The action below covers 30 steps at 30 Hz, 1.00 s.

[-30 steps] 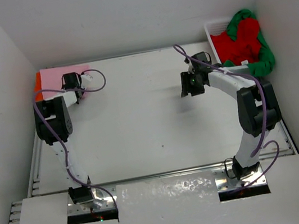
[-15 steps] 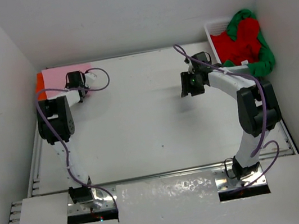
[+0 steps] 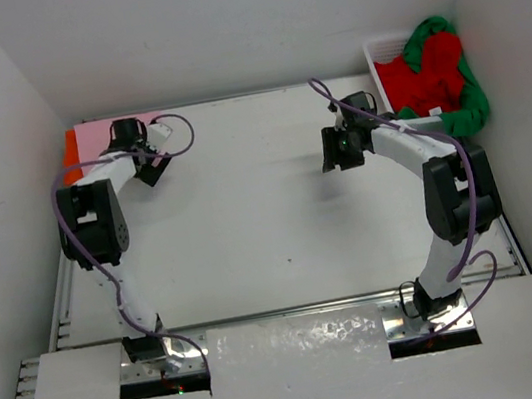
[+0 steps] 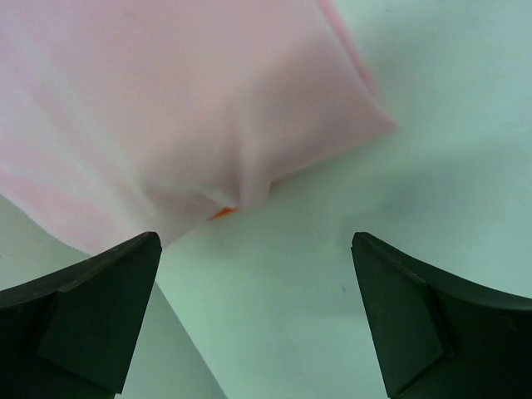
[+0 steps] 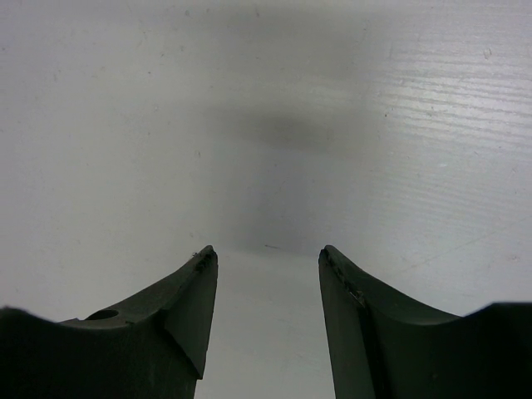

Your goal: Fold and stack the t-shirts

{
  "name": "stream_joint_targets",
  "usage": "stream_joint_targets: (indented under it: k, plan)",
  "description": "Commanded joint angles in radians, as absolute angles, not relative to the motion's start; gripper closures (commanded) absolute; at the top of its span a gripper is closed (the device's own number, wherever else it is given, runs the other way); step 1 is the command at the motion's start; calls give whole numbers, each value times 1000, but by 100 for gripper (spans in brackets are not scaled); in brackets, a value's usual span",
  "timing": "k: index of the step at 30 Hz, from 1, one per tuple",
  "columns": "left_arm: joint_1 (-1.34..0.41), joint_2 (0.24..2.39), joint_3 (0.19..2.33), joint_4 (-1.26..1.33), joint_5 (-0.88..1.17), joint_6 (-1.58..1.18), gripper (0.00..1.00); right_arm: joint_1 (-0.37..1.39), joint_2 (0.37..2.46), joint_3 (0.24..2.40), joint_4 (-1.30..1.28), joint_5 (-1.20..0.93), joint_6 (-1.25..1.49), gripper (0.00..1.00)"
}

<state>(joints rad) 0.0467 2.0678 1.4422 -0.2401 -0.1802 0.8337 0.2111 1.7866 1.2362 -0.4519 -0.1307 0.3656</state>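
A folded pink t-shirt lies in the table's back left corner on top of an orange t-shirt, which shows only as a strip at its left edge. In the left wrist view the pink t-shirt fills the upper left, with a sliver of the orange t-shirt under its corner. My left gripper stands wide open just off that corner, holding nothing. A red t-shirt and a green t-shirt are heaped at the back right. My right gripper is open over bare table.
A white mesh basket at the back right corner holds the red and green heap, which spills over its right side. White walls close in the table on the left, back and right. Purple cables loop off both arms.
My left gripper has opened wide and let go of the pink t-shirt, and its wrist has turned toward the right. The right arm has not moved.
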Motion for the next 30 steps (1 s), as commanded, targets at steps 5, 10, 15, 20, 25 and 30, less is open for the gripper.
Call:
stream_joint_targets:
  k: [5,10,15,20,25,30]
  plan:
    - [70,1809,1509,-478,168,801,0,212,1752,1261,-416,-146,382,49]
    - [213,1896,1718,-492,311,545,21,213,1755,1278,-417,-155,390,49]
    - [209,2051,1835,-543,210,523,87,215,1735,1258,-410,-149,390,49]
    - [179,2129,1822,-489,131,505,100,216,1712,1224,-411,-149,385,49]
    - [172,2079,1752,-498,135,476,100,209,1691,1210,-426,-150,383,49]
    - [109,1912,1504,-538,106,520,98,195,1655,1118,-410,-161,405,49]
